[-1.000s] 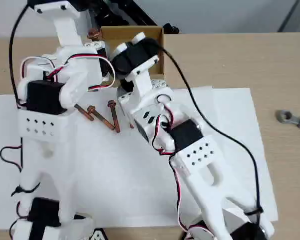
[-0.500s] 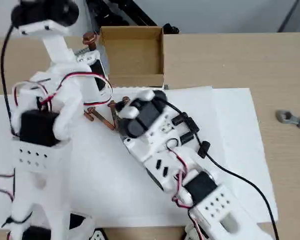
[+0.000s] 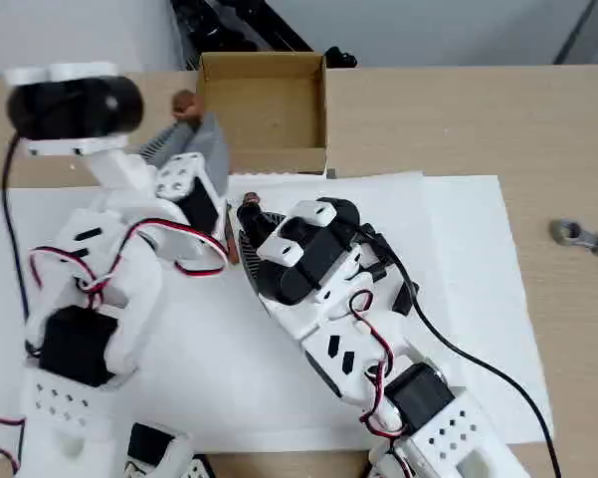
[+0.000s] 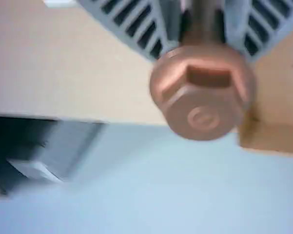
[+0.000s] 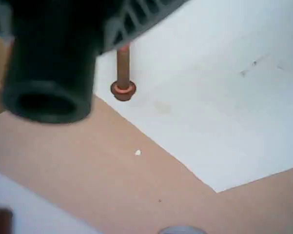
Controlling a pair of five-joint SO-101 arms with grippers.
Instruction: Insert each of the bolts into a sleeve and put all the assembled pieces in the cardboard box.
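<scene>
My left gripper (image 3: 192,127) is up beside the left wall of the cardboard box (image 3: 262,62), shut on a copper bolt (image 3: 186,103). The bolt's hex head (image 4: 202,92) sticks out past the grey fingers (image 4: 131,19). Near the middle of the white paper (image 3: 458,259), my right gripper (image 3: 251,221) is low and shut on a black sleeve (image 5: 48,73), whose open end faces up toward the wrist camera. A loose bolt (image 5: 123,73) lies on the paper just beyond the sleeve; in the high view a loose bolt (image 3: 232,246) peeks out between the two arms.
A metal wrench (image 3: 582,236) lies on the wooden table at the far right. Dark equipment (image 3: 219,25) stands behind the box. The right half of the paper has black sleeves on it.
The right arm swung from over the box down to the paper with the sleeve. The left arm drew back and brought its bolt lower, beside the box's left wall.
</scene>
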